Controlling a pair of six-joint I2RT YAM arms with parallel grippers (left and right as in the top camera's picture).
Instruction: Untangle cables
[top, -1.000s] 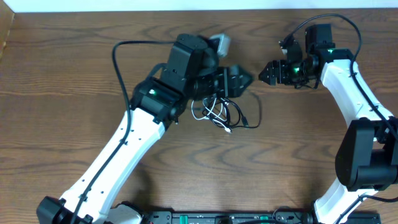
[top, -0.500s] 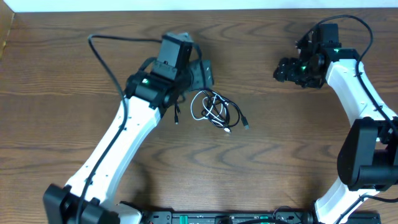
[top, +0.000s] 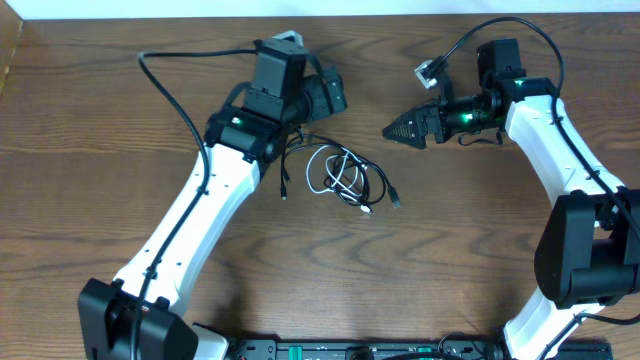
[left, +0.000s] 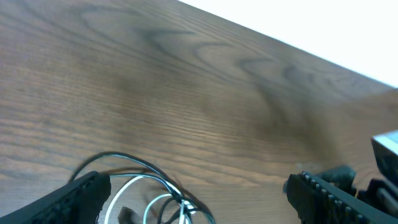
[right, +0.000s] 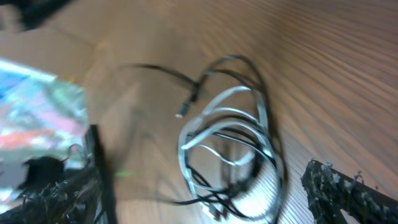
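Noting position of the cables (top: 347, 178): one small tangle lying flat on the wooden table (top: 100, 130), roughly mid-table between the two arms, not lifted and not touched by either one. White cord (top: 328, 172) forms a few overlapping loops in the middle of the tangle. Black cord (top: 383, 180) runs around and through those loops, so the two cross at several places. One black tail trails out on the left side and ends in a small plug (top: 284, 192). Another black end with a plug (top: 396, 201) lies at the lower right of the heap, and a white plug end (top: 366, 209) sits at its bottom edge. Left gripper (top: 335, 97) sits just beyond the far side of the tangle in the overhead view, near it but apart. Its wrist view shows both fingers (left: 87, 193) spread wide, with bare wood between them and only the top of the loops showing at the bottom of the frame. Right gripper (top: 393, 131) points toward the tangle from the right, its tip near the cords but short of them. Its wrist view is blurred, yet the two fingers (right: 348, 186) stand far apart at the frame's lower corners, with the cord loops on the table beyond them and nothing pinched. Thick black wire (top: 165, 85) arcs off the left arm (top: 190, 230) over the table, separate from the tangle.
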